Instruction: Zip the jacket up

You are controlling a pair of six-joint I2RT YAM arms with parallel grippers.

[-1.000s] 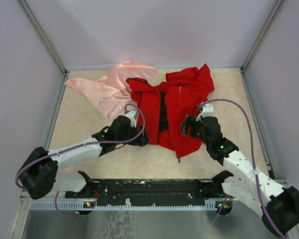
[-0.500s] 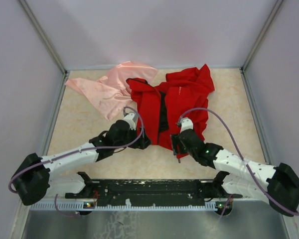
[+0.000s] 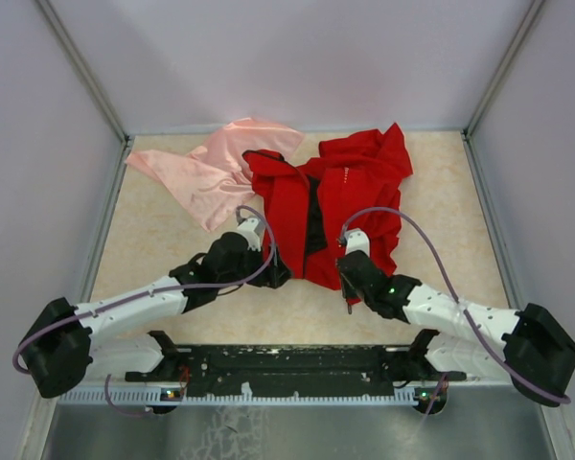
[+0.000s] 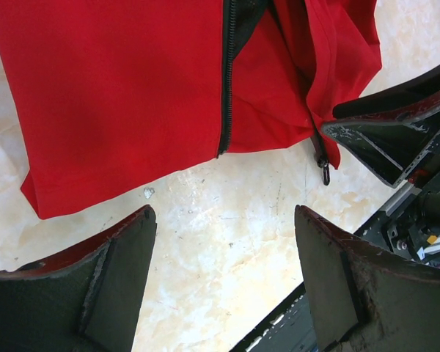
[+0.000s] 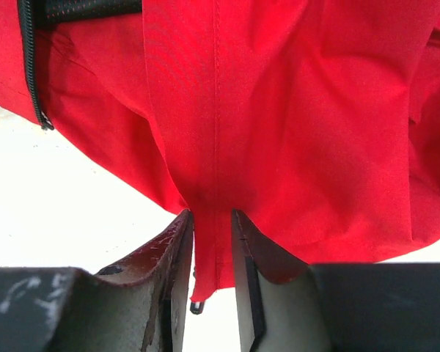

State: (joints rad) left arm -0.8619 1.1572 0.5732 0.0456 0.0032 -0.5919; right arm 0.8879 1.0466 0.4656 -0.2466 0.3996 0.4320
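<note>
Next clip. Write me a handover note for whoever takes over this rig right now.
Left gripper: open, holding nothing, over bare table just below the jacket hem, near the bottom of one zipper half.
Right gripper: part open around the jacket's other front edge at the hem; the zip pull dangles there.
Jacket: flat on the table, front open, beside a pink cloth.
Done: neither front edge gripped yet; nothing zipped.
Left: grip both edges, join the zipper ends, run the pull up.

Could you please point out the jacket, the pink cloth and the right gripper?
jacket (image 3: pixel 359 192): top view, front panel beside the zipper.
pink cloth (image 3: pixel 216 168): top view, middle of the cloth.
right gripper (image 5: pixel 211 218): right wrist view, between its fingertips, part open around the hem.
</note>
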